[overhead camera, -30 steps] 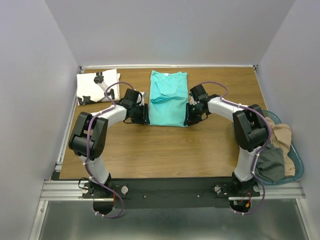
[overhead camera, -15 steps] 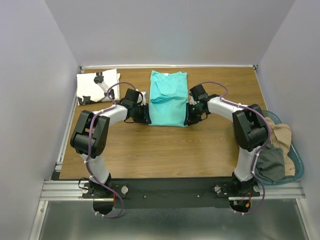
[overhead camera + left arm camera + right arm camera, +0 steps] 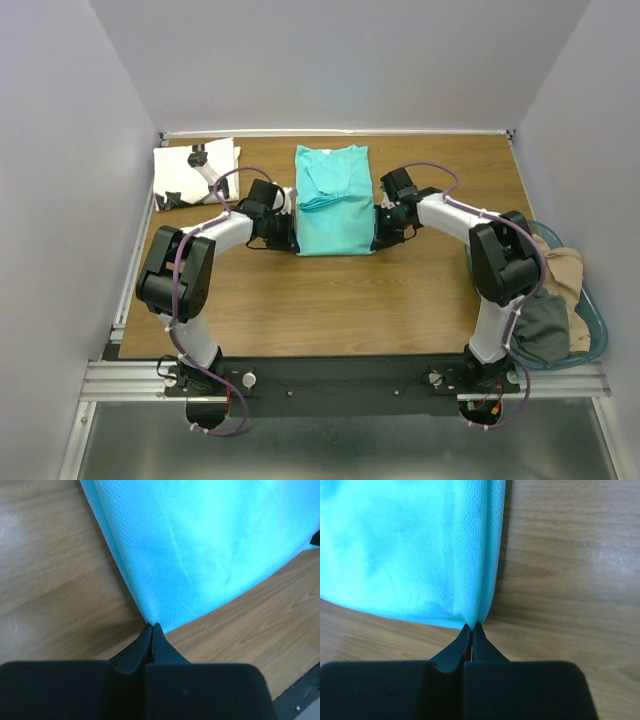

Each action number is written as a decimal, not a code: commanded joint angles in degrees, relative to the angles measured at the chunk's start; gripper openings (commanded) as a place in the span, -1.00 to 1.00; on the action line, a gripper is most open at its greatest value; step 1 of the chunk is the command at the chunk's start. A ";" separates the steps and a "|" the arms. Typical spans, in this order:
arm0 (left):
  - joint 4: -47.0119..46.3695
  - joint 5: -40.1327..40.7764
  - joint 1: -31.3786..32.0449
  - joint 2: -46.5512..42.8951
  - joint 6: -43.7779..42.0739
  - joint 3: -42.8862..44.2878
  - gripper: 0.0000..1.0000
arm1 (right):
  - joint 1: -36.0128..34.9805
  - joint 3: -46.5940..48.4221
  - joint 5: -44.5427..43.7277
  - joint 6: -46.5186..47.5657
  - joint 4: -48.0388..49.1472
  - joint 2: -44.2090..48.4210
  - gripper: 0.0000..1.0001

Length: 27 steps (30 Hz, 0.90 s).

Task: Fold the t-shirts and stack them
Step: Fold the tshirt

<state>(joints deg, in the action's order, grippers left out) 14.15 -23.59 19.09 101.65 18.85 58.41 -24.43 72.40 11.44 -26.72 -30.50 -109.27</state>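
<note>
Running near-to-far lengthwise, turquoise tee [image 3: 333, 205] lies flat.

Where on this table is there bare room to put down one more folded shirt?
Free: the wide wood strip between the turquoise t-shirt and the arm bases, and the far right corner beside that shirt. Crowded: the far left corner, under the white t-shirt, and the turquoise one's near corners, pinched by the jaws.
</note>
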 commanded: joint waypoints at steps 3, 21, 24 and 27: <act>7.37 0.92 -0.02 -7.86 1.01 6.09 -1.00 | -0.18 1.42 -2.74 -1.23 -5.62 7.40 -0.99; 14.84 -3.03 1.56 -26.84 6.11 -8.30 -1.00 | -2.46 -4.45 -3.27 -1.67 -20.03 23.57 -0.99; 16.43 -3.91 3.31 -30.88 8.29 -9.81 -1.00 | -3.43 -5.60 -3.53 -2.98 -22.93 27.08 -0.99; 19.41 -4.00 5.42 -35.35 11.72 -10.07 -1.00 | -4.84 -5.52 -3.36 -5.35 -26.53 30.59 -0.99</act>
<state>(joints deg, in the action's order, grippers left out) 28.62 -26.65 22.74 71.79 26.37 48.66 -28.38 67.26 9.74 -29.43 -49.82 -83.64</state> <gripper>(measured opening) 0.005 0.009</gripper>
